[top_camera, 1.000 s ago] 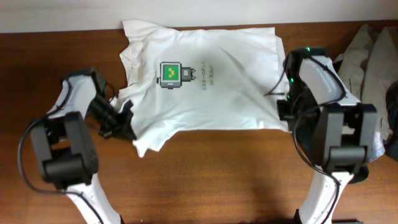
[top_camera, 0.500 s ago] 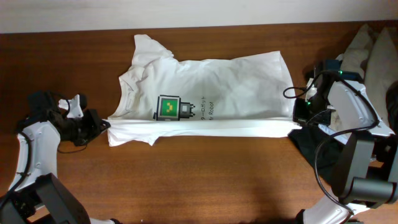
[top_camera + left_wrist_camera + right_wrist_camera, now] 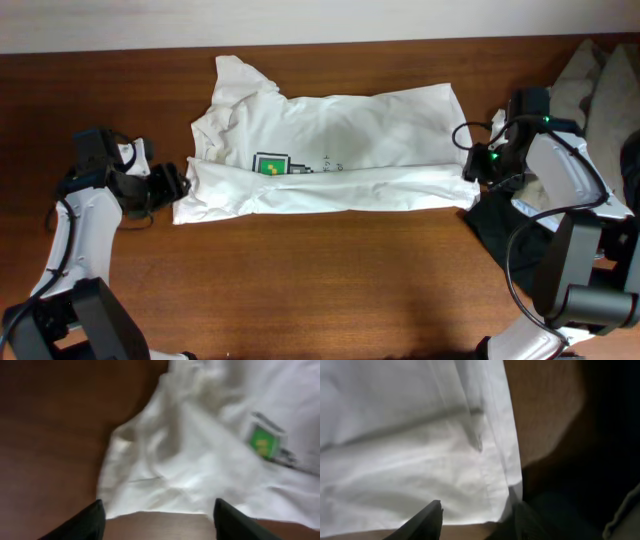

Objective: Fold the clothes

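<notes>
My left pincer (image 3: pixel 157 506) and right pincer (image 3: pixel 477 508) stand spread at the shirt's (image 3: pixel 350 150) ends, evidently so its fold lies free.

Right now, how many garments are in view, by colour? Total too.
White T-shirt: 1
Beige-grey garment: 1
Black garment: 1
Total: 3

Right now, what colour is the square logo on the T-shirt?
The logo is green; left wrist view.
</notes>
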{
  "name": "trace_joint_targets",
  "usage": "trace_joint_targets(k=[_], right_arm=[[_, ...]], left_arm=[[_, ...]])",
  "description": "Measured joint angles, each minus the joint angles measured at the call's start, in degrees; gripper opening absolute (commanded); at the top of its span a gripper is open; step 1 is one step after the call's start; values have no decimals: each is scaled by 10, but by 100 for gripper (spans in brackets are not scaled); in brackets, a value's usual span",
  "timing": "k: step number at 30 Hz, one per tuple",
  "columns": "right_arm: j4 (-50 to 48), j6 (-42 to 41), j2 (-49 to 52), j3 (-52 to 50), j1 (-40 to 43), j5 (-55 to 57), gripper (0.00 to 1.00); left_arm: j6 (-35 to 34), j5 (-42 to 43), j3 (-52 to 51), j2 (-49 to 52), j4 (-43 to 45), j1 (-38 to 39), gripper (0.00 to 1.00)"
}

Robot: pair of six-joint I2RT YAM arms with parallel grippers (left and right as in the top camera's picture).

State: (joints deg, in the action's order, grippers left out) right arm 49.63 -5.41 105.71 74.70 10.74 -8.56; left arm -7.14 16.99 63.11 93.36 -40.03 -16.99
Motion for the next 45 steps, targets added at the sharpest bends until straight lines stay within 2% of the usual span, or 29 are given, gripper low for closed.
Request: trace_joint_targets(k=[2, 4, 7, 8, 9, 10, 12, 16, 19, 23, 24, 25, 27, 29, 30, 31, 32, 33, 34, 35, 36, 37, 38, 40, 42, 43, 44, 45], right_arm=[[-29, 2, 0, -38, 0, 0, 42], [-97, 4, 0, -79, -6, 0, 42], [-141, 6, 0, -92, -31, 0, 43], [-140, 7, 0, -93, -38, 1, 42], [-139, 7, 0, -93, -40, 3, 41], [-139, 7, 0, -93, -40, 5, 33], [-139, 7, 0, -94, -40, 9, 20], [-147, 10, 24, -99, -40, 33, 6], [-126, 9, 28, -92, -40, 36, 4], [-77, -12, 29, -86, -42, 35, 7], [-68, -16, 29, -85, -42, 35, 15], [-63, -17, 29, -84, -43, 34, 27], [-48, -14, 37, -70, -45, 24, 37], [-27, 11, 53, -35, -54, 9, 45], [-27, 20, 57, -20, -61, 5, 47], [-34, 30, 57, -3, -73, 0, 24], [-51, 33, 57, 4, -80, -4, 9], [-56, 39, 57, 5, -84, -8, 6], [-57, 41, 58, 5, -84, -9, 11], [-57, 40, 58, 5, -84, -9, 25], [-55, 42, 58, 5, -84, -9, 24], [-51, 42, 58, 5, -84, -10, 5], [-50, 43, 58, 5, -84, -10, 4], [-57, 29, 58, 5, -84, 6, 8], [-101, -19, 58, 5, -84, 42, 21], [-127, -26, 59, 5, -84, 39, 23], [-139, -31, 59, 6, -84, 35, 31], [-139, -33, 59, 7, -84, 32, 31]], left_arm=[[0, -37, -22, 13, 35, 0, 70], [0, -49, -27, 52, 66, 0, 70], [0, -31, -25, 119, 115, 0, 67], [0, -24, -25, 123, 122, 0, 54], [0, -16, -21, 129, 125, 0, 27], [2, -13, -20, 131, 126, 0, 0], [4, -4, -16, 144, 125, -1, 0], [6, 7, -10, 149, 78, -12, 0], [6, 3, -4, 146, -1, -61, 0], [6, 3, -4, 146, -9, -90, 0], [6, -2, -4, 145, -10, -90, 8], [9, -5, -2, 145, -12, -90, 23], [15, -18, 16, 151, -48, -93, 33], [19, -38, 54, 159, -106, -100, 56], [26, -35, 71, 159, -120, -101, 62], [31, -27, 89, 155, -120, -99, 64], [37, -19, 92, 146, -120, -92, 65], [59, -4, 93, 128, -121, -69, 68], [75, 3, 94, 119, -120, -40, 71], [89, 7, 95, 118, -120, -10, 72], [111, 16, 96, 118, -121, 59, 72], [121, 17, 96, 118, -124, 88, 72], [136, 12, 96, 118, -134, 129, 72], [151, -16, 95, 118, -136, 215, 72], [158, -58, 89, 118, -127, 270, 72], [160, -79, 83, 118, -127, 284, 72], [162, -97, 78, 117, -127, 290, 72], [162, -110, 71, 118, -126, 295, 72]])
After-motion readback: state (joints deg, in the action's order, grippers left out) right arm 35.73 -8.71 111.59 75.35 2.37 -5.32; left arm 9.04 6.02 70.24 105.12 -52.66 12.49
